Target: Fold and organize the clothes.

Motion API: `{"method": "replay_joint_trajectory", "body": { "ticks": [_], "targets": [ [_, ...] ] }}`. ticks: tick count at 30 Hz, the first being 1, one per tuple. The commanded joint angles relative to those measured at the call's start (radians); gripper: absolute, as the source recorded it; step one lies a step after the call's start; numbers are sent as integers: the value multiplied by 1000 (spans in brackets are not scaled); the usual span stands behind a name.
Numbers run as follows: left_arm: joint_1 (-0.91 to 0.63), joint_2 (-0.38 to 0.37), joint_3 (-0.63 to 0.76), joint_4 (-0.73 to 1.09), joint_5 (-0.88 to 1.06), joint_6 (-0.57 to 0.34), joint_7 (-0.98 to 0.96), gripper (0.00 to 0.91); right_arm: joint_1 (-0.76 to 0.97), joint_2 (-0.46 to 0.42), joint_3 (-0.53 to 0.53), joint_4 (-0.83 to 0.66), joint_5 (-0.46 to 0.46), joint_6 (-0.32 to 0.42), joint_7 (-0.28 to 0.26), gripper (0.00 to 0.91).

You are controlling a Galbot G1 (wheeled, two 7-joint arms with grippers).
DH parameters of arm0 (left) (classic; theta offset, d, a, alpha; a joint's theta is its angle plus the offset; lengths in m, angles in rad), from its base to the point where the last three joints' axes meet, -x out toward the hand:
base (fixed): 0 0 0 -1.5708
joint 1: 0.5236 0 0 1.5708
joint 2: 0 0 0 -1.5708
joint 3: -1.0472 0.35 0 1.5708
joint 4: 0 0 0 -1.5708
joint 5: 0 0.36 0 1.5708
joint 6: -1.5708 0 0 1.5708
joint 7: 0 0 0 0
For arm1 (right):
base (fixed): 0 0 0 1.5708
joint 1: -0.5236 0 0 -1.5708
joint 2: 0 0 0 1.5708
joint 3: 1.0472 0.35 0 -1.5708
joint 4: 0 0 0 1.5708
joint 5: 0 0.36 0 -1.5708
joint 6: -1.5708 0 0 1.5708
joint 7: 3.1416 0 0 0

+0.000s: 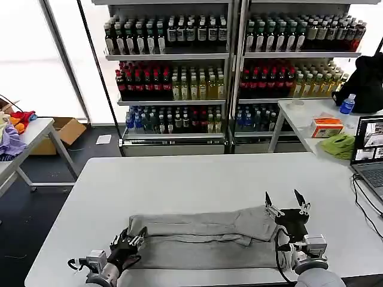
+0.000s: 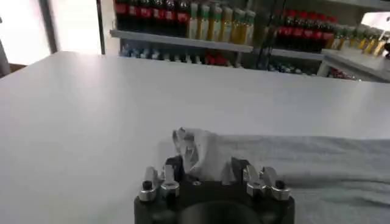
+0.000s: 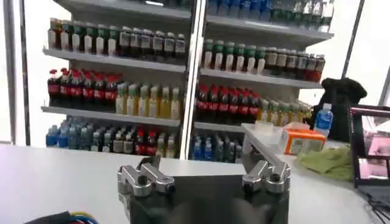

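Head view shows the grey shirt (image 1: 203, 236) lying folded lengthwise across the counter's (image 1: 197, 179) near edge, long axis running left to right. The left gripper (image 1: 128, 245) pinches its left end; the right gripper (image 1: 287, 203), jaws wide apart, is raised above the right end.

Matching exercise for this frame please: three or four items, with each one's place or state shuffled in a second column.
Items:
1. left gripper
2. right gripper
3. grey shirt
4. laptop

Places or states:
A. open, raised at the shirt's right end
B. at the table's right edge
C. pinching a bunched corner of cloth
D. lying folded lengthwise along the table's near edge

Pairs: 1-C, 2-A, 3-D, 4-B
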State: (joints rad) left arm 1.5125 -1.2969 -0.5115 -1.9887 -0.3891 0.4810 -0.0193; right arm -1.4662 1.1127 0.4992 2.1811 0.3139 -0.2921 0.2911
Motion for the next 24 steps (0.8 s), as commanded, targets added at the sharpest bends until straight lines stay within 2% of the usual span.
{"method": "replay_joint_trajectory", "body": {
  "ticks": [1,7,10,13,16,20,24],
  "targets": [
    [-3,-5,0,48,22,-19,17,10,27,-2,2,-9,14,-1,5,907],
    [0,19,-48,36,20,-36,33,0,45,-4,-5,-18,14,-4,10,907],
    [2,49,-105,32,-9,-48,37,0,60,-9,-9,-22,24,-5,13,907],
    [9,88,-220,30,-27,-67,46,0,86,-13,-19,-31,40,-9,24,907],
    [14,186,-359,32,-63,-80,55,0,102,-13,-32,-33,40,-10,29,907],
    [23,367,-579,133,-73,-103,72,0,114,-9,-46,-37,39,-10,33,907],
    [27,467,-701,268,-76,-123,84,0,119,-9,-55,-40,40,-8,36,907]
  ]
}}
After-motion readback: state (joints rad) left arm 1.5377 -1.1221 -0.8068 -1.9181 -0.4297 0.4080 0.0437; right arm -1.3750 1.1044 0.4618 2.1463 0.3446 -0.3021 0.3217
